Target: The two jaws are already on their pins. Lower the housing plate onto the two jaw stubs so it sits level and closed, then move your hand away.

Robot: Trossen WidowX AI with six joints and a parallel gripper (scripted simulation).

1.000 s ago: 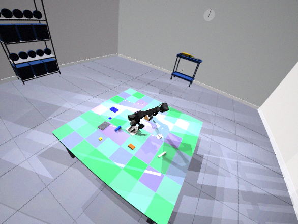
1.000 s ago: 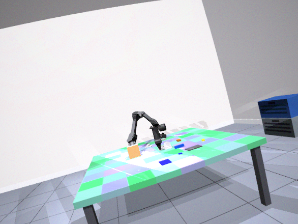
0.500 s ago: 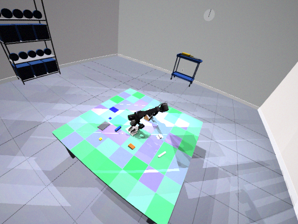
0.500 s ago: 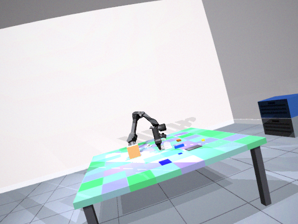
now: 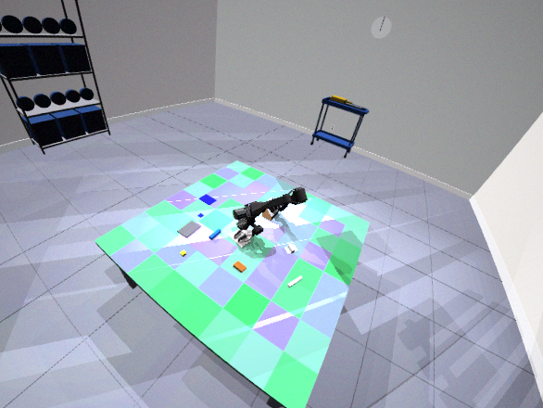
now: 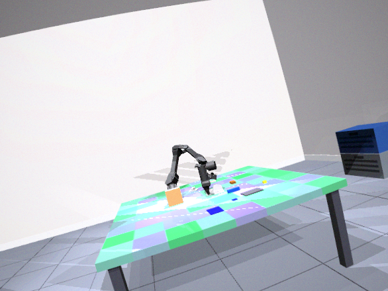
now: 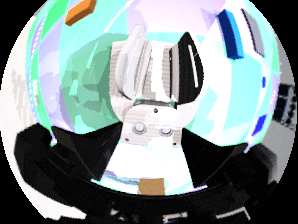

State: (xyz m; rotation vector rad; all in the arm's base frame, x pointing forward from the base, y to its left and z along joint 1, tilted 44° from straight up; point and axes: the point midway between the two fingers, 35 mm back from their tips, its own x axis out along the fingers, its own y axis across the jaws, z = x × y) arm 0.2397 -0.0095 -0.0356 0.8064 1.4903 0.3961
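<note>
The gripper is standing most of the way open, its 2 fingers bracketing the white housing plate from opposite sides and gripping it. The plate is lying directly between the fingertips, at the near end of the pale jaw and the dark jaw. Both jaws are pointing away from the plate, roughly side by side, above the ribbed base. The plate's upper edge is running crosswise to their long axes. 2 round features are showing on the plate, probably marking the stub positions. In the top and exterior views, the parts are merging into 1 white cluster, so level seating cannot be confirmed. The next move is likely requiring straight lowering, then release; sideways drift could be tilting the plate. No brand, label or writing is reading legibly.
</note>
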